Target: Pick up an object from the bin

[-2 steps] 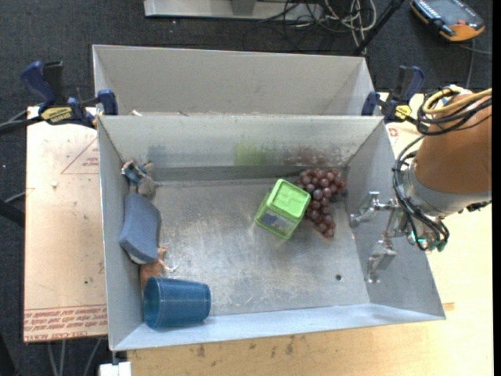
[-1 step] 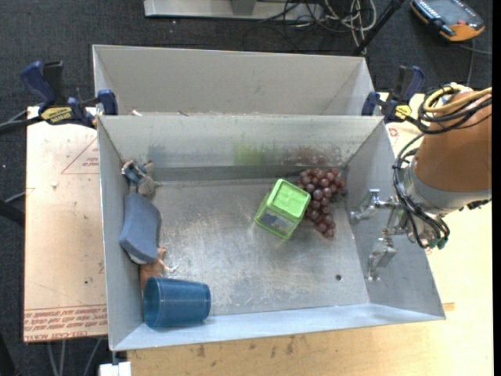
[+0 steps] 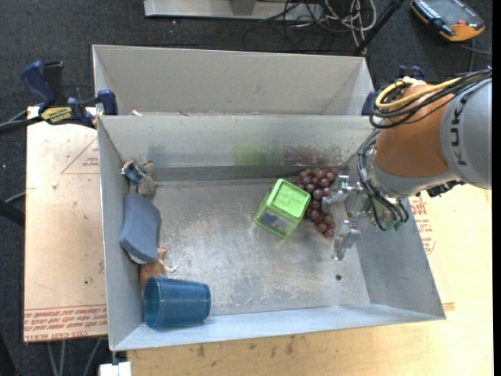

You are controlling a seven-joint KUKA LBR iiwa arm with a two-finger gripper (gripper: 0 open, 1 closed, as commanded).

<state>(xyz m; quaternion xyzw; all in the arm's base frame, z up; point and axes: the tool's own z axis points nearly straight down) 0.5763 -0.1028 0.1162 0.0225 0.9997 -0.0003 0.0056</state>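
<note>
Now gripper [image 3: 344, 237] low at right side of bin [image 3: 227, 266], just beside dark-red grape bunch [image 3: 317, 193]; pincer apart or together: can't tell. Green cube box [image 3: 282, 207] just left of grapes. Blue cup [image 3: 176, 302] at front-left corner.

On the grey shell of the arm [image 3: 472, 124], beside its orange cover [image 3: 411, 143], dark capital letters ran along the casing near the right of the camera view. Two could be made out, seemingly "KU", and the rest was cut off. The green box [image 3: 283, 204] in the bin [image 3: 235, 77] had a darker side panel, but any marking on it was too small to read.
</note>
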